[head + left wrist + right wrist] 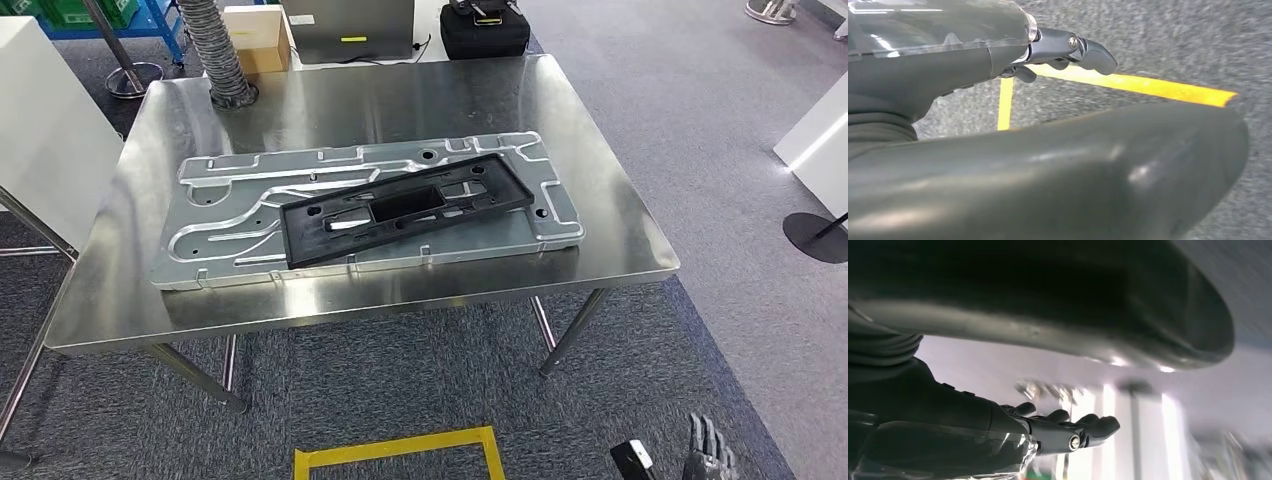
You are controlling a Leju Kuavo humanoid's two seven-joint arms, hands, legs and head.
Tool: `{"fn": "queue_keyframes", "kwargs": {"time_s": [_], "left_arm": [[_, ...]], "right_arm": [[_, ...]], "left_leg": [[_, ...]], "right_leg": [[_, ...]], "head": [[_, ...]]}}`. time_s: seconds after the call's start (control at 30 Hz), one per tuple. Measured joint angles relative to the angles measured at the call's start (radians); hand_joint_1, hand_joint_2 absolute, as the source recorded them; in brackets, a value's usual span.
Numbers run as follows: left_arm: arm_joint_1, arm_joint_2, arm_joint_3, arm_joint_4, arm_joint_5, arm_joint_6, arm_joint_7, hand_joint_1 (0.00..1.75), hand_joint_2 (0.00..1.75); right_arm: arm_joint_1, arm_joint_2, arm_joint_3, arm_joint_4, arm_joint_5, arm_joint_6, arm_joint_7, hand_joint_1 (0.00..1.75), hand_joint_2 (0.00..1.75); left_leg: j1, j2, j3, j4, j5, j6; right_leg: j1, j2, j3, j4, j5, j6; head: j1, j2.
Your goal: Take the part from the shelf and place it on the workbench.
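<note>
Steel desk [600, 215]: we see a black slotted part [405, 207] on a ribbed plate [250, 215].
Left hand [1068, 50]: empty, fingers extended.
Right hand [1068, 427]: empty, spread.

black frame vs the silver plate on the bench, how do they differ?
The black frame is matte and dark; the silver plate is shiny pale metal. The black frame has the smaller outline and lies on top of the silver plate, which rests on the steel table. The black frame has a large rectangular opening; the silver plate shows raised channels and small holes. Both lie flat and long, but angled differently.
</note>
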Motion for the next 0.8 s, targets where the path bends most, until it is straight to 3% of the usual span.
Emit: {"fn": "queue_keyframes", "kwargs": {"time_s": [0.03, 0.1, 0.17, 0.2, 0.23, 0.3, 0.33, 0.43, 0.47, 0.5, 0.53, 0.57, 0.6, 0.67, 0.7, 0.73, 0.8], "left_arm": [[0.001, -0.001, 0.0, 0.0, -0.002, -0.001, 0.0, 0.0, 0.0], [0.001, -0.004, 0.0, 0.0, -0.005, -0.002, -0.001, 0.0, 0.0], [0.0, -0.007, 0.0, 0.0, -0.007, -0.003, 0.0, 0.0, 0.0], [0.0, -0.008, 0.0, 0.0, -0.009, -0.003, 0.001, 0.0, 0.0], [0.0, -0.008, 0.0, 0.0, -0.011, -0.003, 0.002, 0.0, 0.0], [0.002, -0.008, 0.0, 0.0, -0.014, -0.003, 0.005, 0.0, 0.0], [0.004, -0.008, 0.0, 0.0, -0.016, -0.003, 0.007, 0.0, 0.0], [0.007, -0.008, 0.0, 0.0, -0.018, -0.005, 0.01, 0.0, 0.0], [0.006, -0.009, 0.0, 0.0, -0.018, -0.006, 0.01, 0.0, 0.0], [0.006, -0.009, 0.0, 0.0, -0.019, -0.008, 0.01, 0.0, 0.0], [0.006, -0.008, 0.0, 0.0, -0.021, -0.01, 0.01, 0.0, 0.0], [0.005, -0.008, 0.0, 0.0, -0.022, -0.011, 0.01, 0.0, 0.0], [0.004, -0.007, 0.0, 0.0, -0.024, -0.012, 0.01, 0.0, 0.0], [-0.002, -0.005, 0.0, 0.0, -0.027, -0.013, 0.009, 0.0, 0.0], [-0.005, -0.003, 0.0, 0.0, -0.03, -0.014, 0.009, 0.0, 0.0], [-0.007, -0.003, 0.0, 0.0, -0.033, -0.014, 0.009, 0.0, 0.0], [-0.008, -0.003, -0.001, 0.0, -0.04, -0.014, 0.01, 0.0, 0.0]], "right_arm": [[0.0, -0.001, -0.014, 0.039, 0.024, 0.0, 0.025, 0.0, 0.0], [-0.001, -0.003, -0.033, 0.109, 0.062, 0.0, 0.076, 0.0, 0.0], [-0.002, -0.007, -0.041, 0.166, 0.088, 0.002, 0.121, 0.0, 0.0], [-0.002, -0.008, -0.045, 0.192, 0.1, 0.007, 0.145, 0.0, 0.0], [-0.001, -0.01, -0.047, 0.214, 0.109, 0.016, 0.169, 0.0, 0.0], [0.004, -0.011, -0.051, 0.253, 0.126, 0.038, 0.225, 0.0, 0.0], [0.005, -0.011, -0.051, 0.269, 0.133, 0.049, 0.253, 0.0, 0.0], [0.008, -0.01, -0.052, 0.304, 0.156, 0.079, 0.321, 0.0, 0.0], [0.009, -0.009, -0.052, 0.313, 0.165, 0.086, 0.336, 0.0, 0.0], [0.01, -0.009, -0.052, 0.322, 0.175, 0.092, 0.35, 0.0, 0.0], [0.01, -0.008, -0.052, 0.329, 0.184, 0.098, 0.36, 0.0, 0.0], [0.011, -0.007, -0.051, 0.335, 0.19, 0.102, 0.367, 0.0, 0.0], [0.01, -0.005, -0.051, 0.34, 0.192, 0.108, 0.372, 0.0, 0.0], [0.009, 0.0, -0.051, 0.347, 0.195, 0.119, 0.377, 0.0, 0.0], [0.009, 0.003, -0.051, 0.351, 0.198, 0.126, 0.38, 0.0, 0.0], [0.008, 0.006, -0.05, 0.354, 0.203, 0.134, 0.383, 0.0, 0.0], [0.008, 0.01, -0.048, 0.36, 0.218, 0.15, 0.389, 0.0, 0.0]], "left_leg": [[0.001, 0.0, -0.016, 0.003, 0.011, -0.003], [0.002, 0.001, -0.046, 0.011, 0.03, -0.011], [0.001, 0.002, -0.065, 0.022, 0.045, -0.024], [0.001, 0.003, -0.068, 0.024, 0.052, -0.03], [0.002, 0.003, -0.07, 0.023, 0.061, -0.038], [0.006, 0.003, -0.074, 0.023, 0.067, -0.051], [0.008, 0.002, -0.083, 0.04, 0.042, -0.055], [0.011, 0.001, -0.127, 0.201, -0.119, -0.062], [0.011, 0.001, -0.135, 0.265, -0.153, -0.063], [0.01, 0.001, -0.131, 0.308, -0.16, -0.063], [0.01, 0.001, -0.112, 0.32, -0.144, -0.061], [0.009, 0.001, -0.075, 0.298, -0.116, -0.057], [0.007, 0.001, -0.02, 0.24, -0.092, -0.051], [0.0, 0.001, 0.103, 0.08, -0.097, -0.037], [-0.003, 0.001, 0.142, 0.021, -0.111, -0.032], [-0.006, 0.001, 0.16, -0.012, -0.121, -0.027], [-0.006, 0.003, 0.151, -0.023, -0.108, -0.016]], "right_leg": [[-0.003, 0.0, 0.025, -0.001, 0.018, 0.002], [-0.007, 0.0, 0.127, -0.107, 0.061, 0.002], [-0.005, 0.001, 0.236, -0.259, 0.051, -0.004], [-0.002, 0.002, 0.265, -0.304, 0.039, -0.01], [0.003, 0.003, 0.272, -0.322, 0.034, -0.016], [0.004, 0.0, 0.257, -0.322, 0.052, -0.032], [0.004, -0.002, 0.246, -0.324, 0.065, -0.042], [0.007, -0.005, 0.198, -0.324, 0.106, -0.058], [0.009, -0.006, 0.18, -0.323, 0.119, -0.059], [0.012, -0.006, 0.161, -0.32, 0.131, -0.059], [0.014, -0.006, 0.143, -0.317, 0.143, -0.058], [0.016, -0.006, 0.126, -0.314, 0.154, -0.057], [0.017, -0.006, 0.111, -0.309, 0.164, -0.056], [0.021, -0.007, 0.092, -0.299, 0.181, -0.05], [0.021, -0.008, 0.088, -0.296, 0.189, -0.045], [0.021, -0.009, 0.086, -0.296, 0.198, -0.039], [0.017, -0.009, 0.081, -0.297, 0.209, -0.027]], "head": [[0.0, 0.0], [0.0, 0.0], [0.0, 0.0], [-0.001, 0.0], [-0.001, 0.0], [-0.001, 0.0], [-0.001, 0.0], [-0.001, 0.0], [-0.001, 0.0], [-0.001, 0.0], [-0.001, 0.0], [-0.001, 0.0], [-0.001, 0.0], [-0.001, 0.0], [-0.001, 0.0], [-0.001, 0.0], [-0.001, 0.0]]}}
